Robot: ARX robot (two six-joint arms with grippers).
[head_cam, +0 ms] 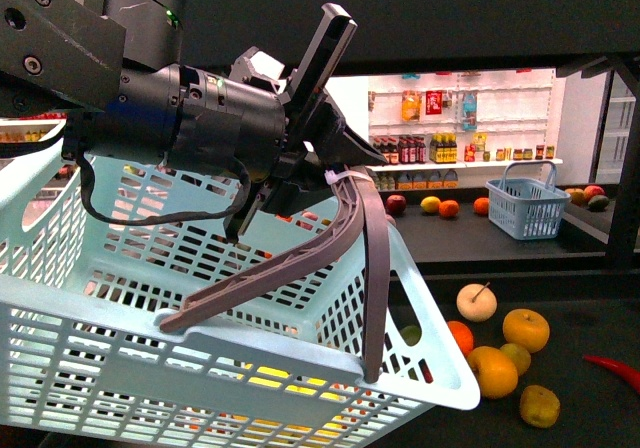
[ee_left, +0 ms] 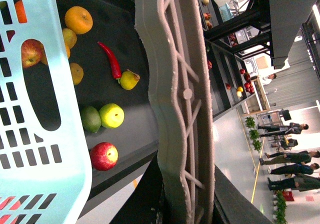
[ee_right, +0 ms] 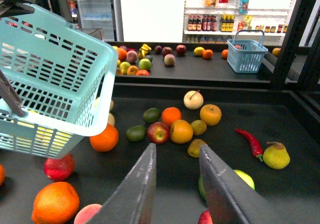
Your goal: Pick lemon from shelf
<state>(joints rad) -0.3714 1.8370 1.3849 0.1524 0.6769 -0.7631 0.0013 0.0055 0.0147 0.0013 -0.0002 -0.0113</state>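
Lemon seems to be the small dull-yellow fruit (ee_right: 195,147) lying on the black shelf (ee_right: 290,119), low centre in the right wrist view, just beside an orange (ee_right: 181,131); I cannot be sure of it. My right gripper (ee_right: 175,184) is still short of it with jaws apart and nothing between. My left gripper (head_cam: 320,183) is clamped on the grey handle (head_cam: 300,258) of the light blue basket (head_cam: 150,368), which is tilted and fills the left of the front view.
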